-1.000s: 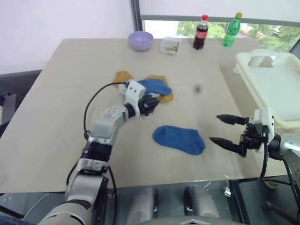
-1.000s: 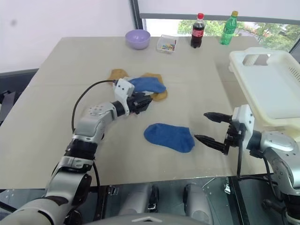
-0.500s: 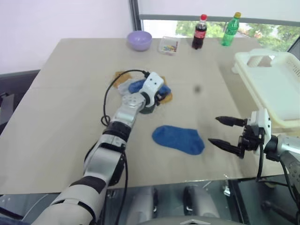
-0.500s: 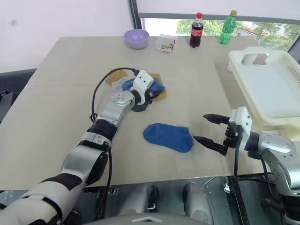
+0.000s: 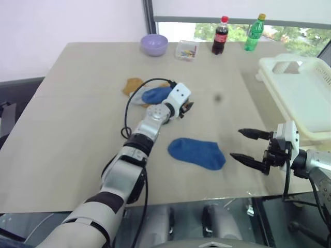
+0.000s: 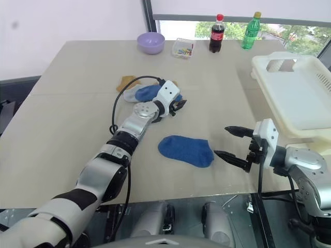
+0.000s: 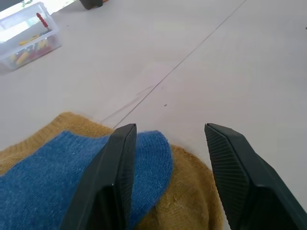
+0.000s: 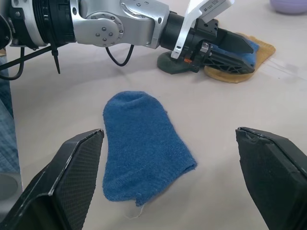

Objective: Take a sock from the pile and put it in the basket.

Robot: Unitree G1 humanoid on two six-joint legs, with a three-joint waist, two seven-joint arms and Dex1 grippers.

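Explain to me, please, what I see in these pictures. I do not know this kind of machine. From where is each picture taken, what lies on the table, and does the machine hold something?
This is a humanoid robot with two arms, each ending in a gripper of two black fingers. Two pictures come from cameras in its head, looking down over the table. The other two come from a camera on each wrist, looking along that gripper's fingers.

On the table lies the pile of socks, blue on mustard-yellow, and one blue sock apart from it. At the far edge stand a lilac bowl, a small clear box and two bottles. The basket is on the robot's right.

The left gripper is open over the pile, gripping nothing. The right gripper waits open beside the blue sock, empty.
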